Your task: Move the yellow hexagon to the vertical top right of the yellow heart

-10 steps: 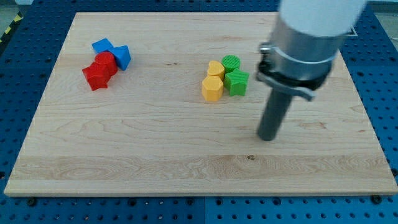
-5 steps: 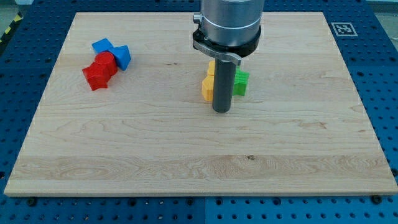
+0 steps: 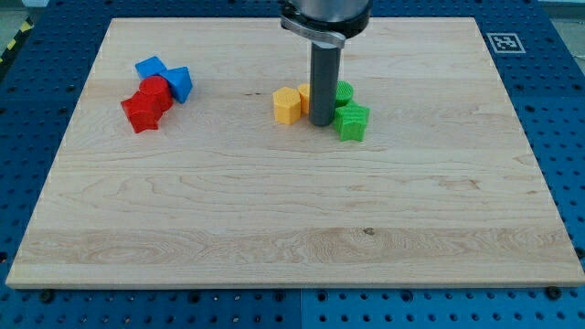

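Observation:
The yellow hexagon (image 3: 287, 106) lies on the wooden board (image 3: 274, 219) just left of my rod. The yellow heart (image 3: 304, 93) sits right behind it, mostly hidden by the rod, touching the hexagon's upper right side. My tip (image 3: 321, 123) rests on the board between the yellow pair and the green blocks, close against the hexagon's right side. A green round block (image 3: 344, 91) pokes out to the right of the rod, and a green star (image 3: 351, 122) lies just right of the tip.
At the view's upper left stands a cluster: two blue blocks (image 3: 151, 68) (image 3: 180, 83) and two red blocks (image 3: 155, 92) (image 3: 141, 113). A printed marker (image 3: 504, 41) sits on the blue table just beyond the board's top right corner.
My rod swept from the right to the yellow-green cluster and up into it. The yellow hexagon slid left and up; the green star shifted slightly down and right.

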